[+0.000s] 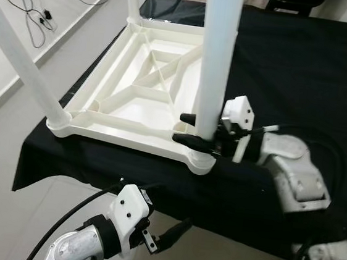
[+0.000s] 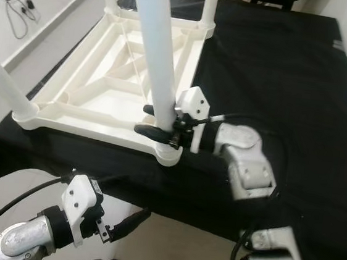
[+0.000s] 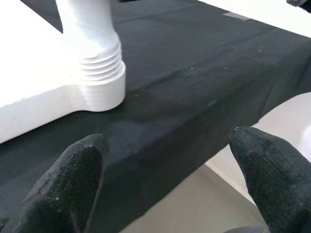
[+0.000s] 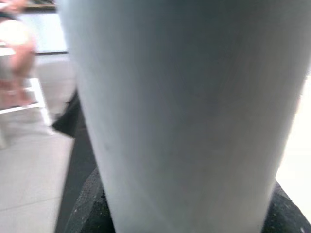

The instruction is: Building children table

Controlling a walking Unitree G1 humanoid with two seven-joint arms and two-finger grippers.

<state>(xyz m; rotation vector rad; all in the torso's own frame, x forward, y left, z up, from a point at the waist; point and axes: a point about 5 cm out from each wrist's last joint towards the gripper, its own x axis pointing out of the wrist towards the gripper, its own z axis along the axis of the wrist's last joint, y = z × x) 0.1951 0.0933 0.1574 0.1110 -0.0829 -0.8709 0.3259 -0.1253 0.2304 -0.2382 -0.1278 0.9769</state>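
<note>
Around the base of the nearest white plastic table leg (image 1: 217, 60), my right gripper (image 1: 192, 129) pinches, one long black finger on each side of the smooth round tube, just above the corner socket it stands in. Up close in the right wrist view the leg (image 4: 180, 111) is glossy and plain, with no ribbing for the pads to bite, so I judge it slippery under a twist; low down, near the threads, is the sensible place to hold it. It looks stiff, hollow and light, unlikely to bend, though a long leg will lever hard on its socket if pushed near the top.

Beyond that leg lies the upside-down white plastic tabletop (image 1: 143, 80), its underside a shallow tray of moulded ribs crossing in an X. It rests on a matte black cloth (image 1: 303, 81) that drapes over the near edge. Other legs rise from the tabletop's far and left corners.

Below the tabletop's near edge my left gripper (image 1: 168, 236) hangs spread and empty; its rough black fingertips (image 3: 73, 179) frame the black cloth over the table edge.
</note>
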